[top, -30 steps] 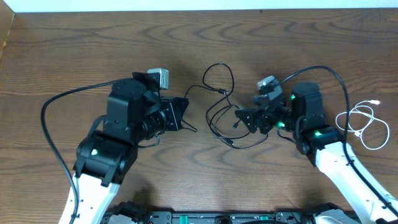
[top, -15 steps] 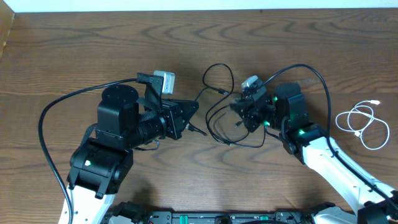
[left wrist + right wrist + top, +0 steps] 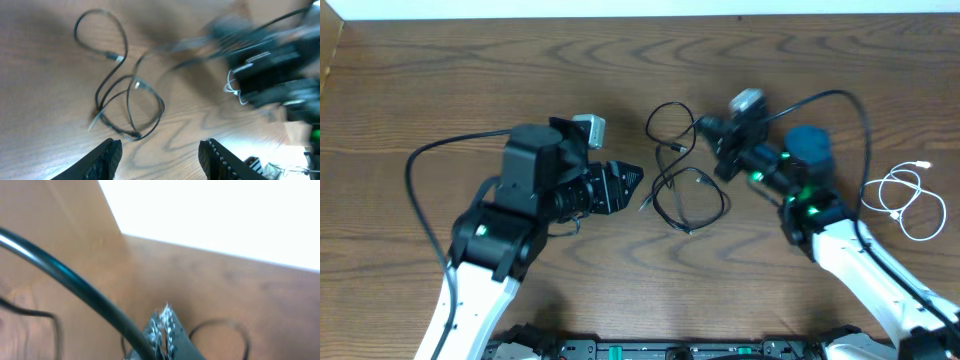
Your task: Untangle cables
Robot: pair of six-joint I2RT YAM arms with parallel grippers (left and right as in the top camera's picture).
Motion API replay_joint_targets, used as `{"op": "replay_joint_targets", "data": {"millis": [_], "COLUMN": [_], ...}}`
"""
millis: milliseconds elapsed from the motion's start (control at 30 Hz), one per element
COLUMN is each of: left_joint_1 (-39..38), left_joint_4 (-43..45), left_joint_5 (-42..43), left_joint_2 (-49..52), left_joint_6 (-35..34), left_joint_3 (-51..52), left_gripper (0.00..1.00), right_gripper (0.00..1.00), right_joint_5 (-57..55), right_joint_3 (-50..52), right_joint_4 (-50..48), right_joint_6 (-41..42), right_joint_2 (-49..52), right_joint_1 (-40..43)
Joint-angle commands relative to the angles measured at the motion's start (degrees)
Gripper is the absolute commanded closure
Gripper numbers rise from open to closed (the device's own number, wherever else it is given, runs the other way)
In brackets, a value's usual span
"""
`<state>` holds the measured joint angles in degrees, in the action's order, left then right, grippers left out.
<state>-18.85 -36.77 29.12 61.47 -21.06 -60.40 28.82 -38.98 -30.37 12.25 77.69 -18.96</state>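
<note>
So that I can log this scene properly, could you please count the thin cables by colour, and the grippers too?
black cable: 2
white cable: 1
grippers: 2, the left gripper and the right gripper
total: 5

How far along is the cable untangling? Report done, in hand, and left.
Done: the white cable lies apart, clear of the black cables. In hand: the right tool is shut beside the black cables' top loop; a grip cannot be confirmed. The left tool is open and empty. Left: the black cables cross in several loops.
</note>
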Motion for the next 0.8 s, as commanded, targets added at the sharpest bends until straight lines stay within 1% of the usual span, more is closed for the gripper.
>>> {"op": "replay_joint_targets", "data": {"millis": [0,100,133,200,233,333,433,500,567,600,700,767], "left_joint_1": [0.13,0.13,0.13,0.13,0.13,0.13,0.13,0.13,0.13,0.13,0.13,0.13], "left_joint_4": [-0.74,-0.72,-0.74,-0.74,-0.72,-0.70,-0.70,-0.72,-0.72,-0.72,-0.70,-0.72], "left_joint_5": [-1.77,-1.77,-1.77,-1.75,-1.77,-1.77,-1.81,-1.81,-1.79,-1.79,-1.79,-1.77], "left_joint_2": [4.09,7.61,8.39,9.92,11.32,12.57,13.35,13.79,14.16,14.25,14.25,14.25], "left_joint_6": [0.48,0.48,0.48,0.48,0.48,0.48,0.50,0.48,0.48,0.48,0.48,0.48], "left_joint_3": [-0.57,-0.57,-0.57,-0.57,-0.57,-0.57,-0.57,-0.57,-0.57,-0.57,-0.57,-0.57], "left_gripper": [0.45,0.45,0.46,0.47,0.48,0.48,0.48,0.48,0.48,0.48,0.49,0.49], "right_gripper": [0.99,0.99,0.99,0.99,0.99,0.99,0.99,0.99,0.99,0.99,0.99,0.99], "right_joint_5": [-0.02,-0.46,-1.25,-3.34,-6.78,-11.72,-16.59,-17.99,-18.01,-18.08,-20.28,-23.63], "right_joint_3": [-2.82,-3.52,-3.52,-3.52,-3.52,-3.52,-3.52,-3.52,-3.52,-3.65,-5.66,-7.78], "right_joint_4": [-10.19,-19.74,-21.38,-21.35,-17.00,-7.89,5.14,12.70,19.50,21.22,26.60,29.88], "right_joint_6": [12.90,20.04,21.53,22.69,22.62,21.27,19.78,15.43,7.34,4.66,-0.26,-0.79], "right_joint_2": [-4.68,-7.45,-8.33,-10.12,-12.24,-13.25,-13.16,-12.70,-11.32,-10.82,-9.94,-9.77], "right_joint_1": [4.37,9.03,10.60,13.77,18.16,23.04,27.93,30.62,33.75,34.97,39.28,42.03]}}
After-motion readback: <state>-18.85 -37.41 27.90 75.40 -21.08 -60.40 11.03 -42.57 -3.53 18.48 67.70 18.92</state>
